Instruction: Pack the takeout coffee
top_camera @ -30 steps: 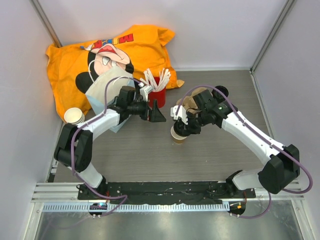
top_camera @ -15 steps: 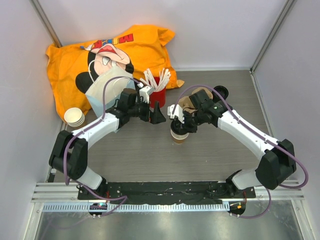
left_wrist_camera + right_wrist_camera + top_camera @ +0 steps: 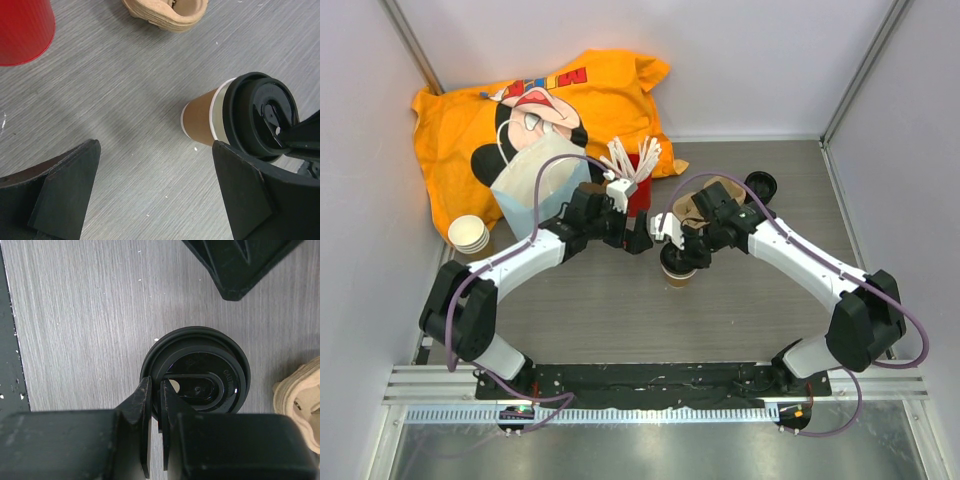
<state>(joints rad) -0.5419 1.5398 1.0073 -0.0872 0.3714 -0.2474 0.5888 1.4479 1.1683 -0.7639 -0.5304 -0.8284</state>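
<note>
**Brown takeout coffee (image 3: 200,117) pinched at the lid**

Grey wood-grain bench (image 3: 740,310) carries the cup upright near its middle, just in front of a pulp cup carrier (image 3: 167,12). The right gripper (image 3: 156,385) comes down from above with its jaws almost together, nipping the rim of the black lid (image 3: 200,365). The left gripper (image 3: 156,147) is spread wide and holds nothing. It sits just beside the cup on its left, with a red cup (image 3: 638,190) behind it.

One lidded coffee (image 3: 235,117), one red cup (image 3: 22,25), one light-blue bag (image 3: 520,110).
</note>
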